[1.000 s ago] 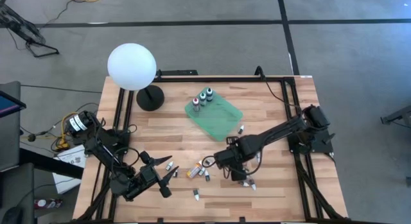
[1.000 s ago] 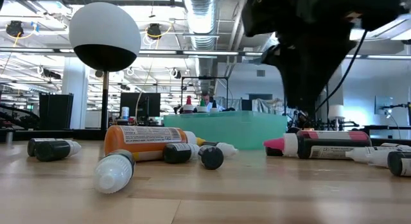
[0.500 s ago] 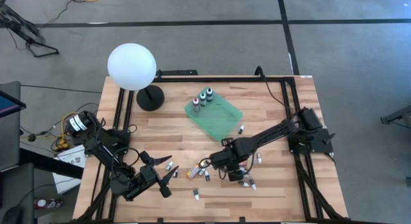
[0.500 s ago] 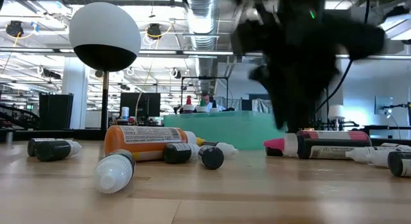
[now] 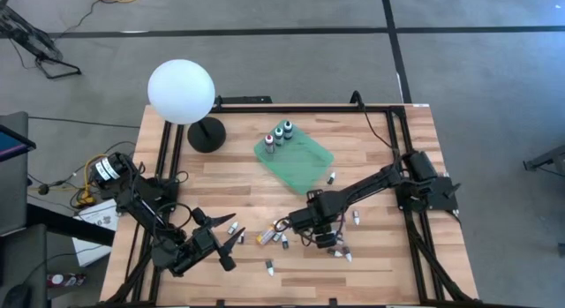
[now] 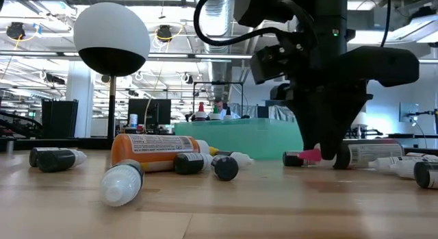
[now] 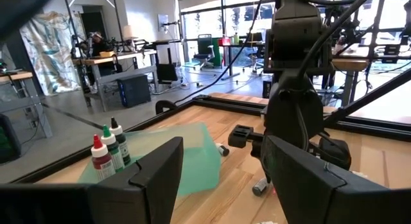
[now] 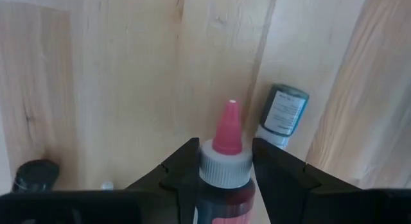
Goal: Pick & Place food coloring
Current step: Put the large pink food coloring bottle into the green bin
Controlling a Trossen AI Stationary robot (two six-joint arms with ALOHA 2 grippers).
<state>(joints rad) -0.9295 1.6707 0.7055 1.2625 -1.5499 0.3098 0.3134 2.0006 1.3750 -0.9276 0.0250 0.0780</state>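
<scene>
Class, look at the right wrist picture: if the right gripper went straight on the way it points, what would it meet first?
The right gripper points down at the table, its jaws astride the pink-capped bottle. Beyond that bottle's tip lies only bare wood, so it would probably meet the tabletop first; the dark bottle lies off to one side.

- Pale butcher-block wooden table top point(image 5: 371, 158): planks of varied tone, grain showing, smooth satin finish.
- Pink-capped dark food coloring bottle point(image 8: 221, 169) between my right gripper's point(image 8: 223, 161) matt black plastic fingers point(image 8: 178, 169): glossy pink plastic tip, ribbed white collar.
- Small dark bottle with white neck point(image 8: 281, 115): printed paper-like label, dull sheen.
- Translucent green plastic square tray point(image 5: 305, 163): smooth, slightly frosted.
- Round white globe lamp point(image 5: 181, 92): matt, even surface; black base.
- Orange cylindrical bottle with printed label point(image 6: 156, 150): glossy plastic.
- My left gripper point(image 7: 218, 179): matt dark plastic, angular faces.
</scene>
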